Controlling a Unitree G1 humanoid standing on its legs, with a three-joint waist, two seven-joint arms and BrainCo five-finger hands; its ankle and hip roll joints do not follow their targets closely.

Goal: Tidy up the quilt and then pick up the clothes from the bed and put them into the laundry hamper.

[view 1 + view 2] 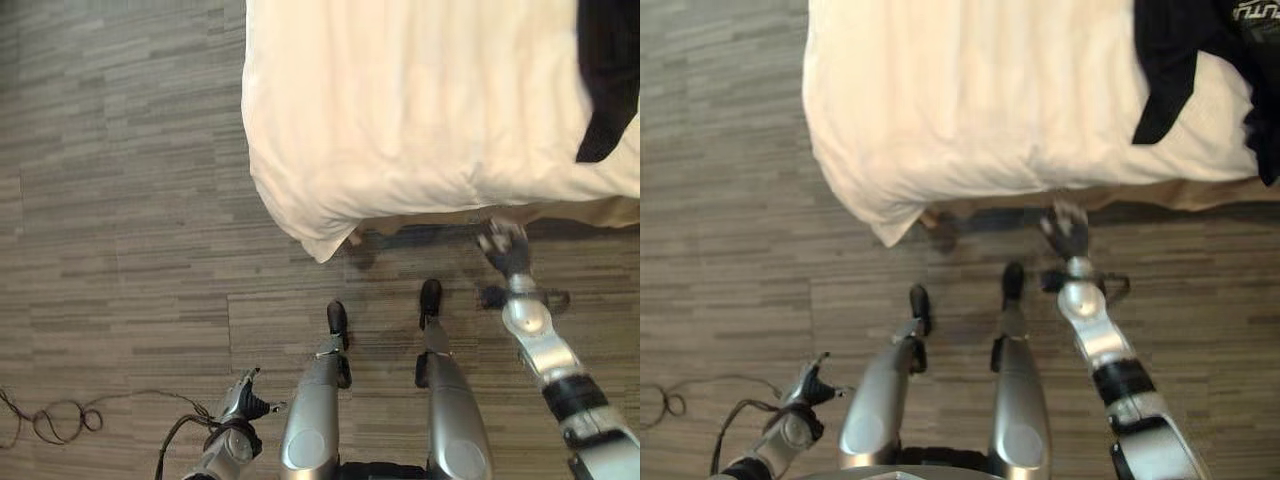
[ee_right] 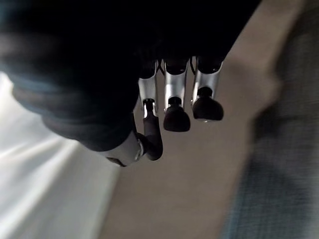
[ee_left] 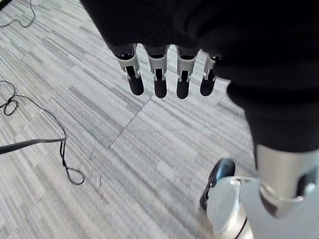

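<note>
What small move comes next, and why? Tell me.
Probably open the right hand and move it away from the quilt edge. That hand is nearly closed just below the overhanging edge, touching nothing, while the left hand hangs open low over the floor. The black clothes lie on the bed, so tidying the quilt comes first.

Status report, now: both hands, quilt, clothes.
Left robot hand low over floor, open, empty. Right robot hand nearly closed, empty, at the bed's edge below the quilt. Black clothes lying on the quilt, untouched. No obstruction in sight.
</note>
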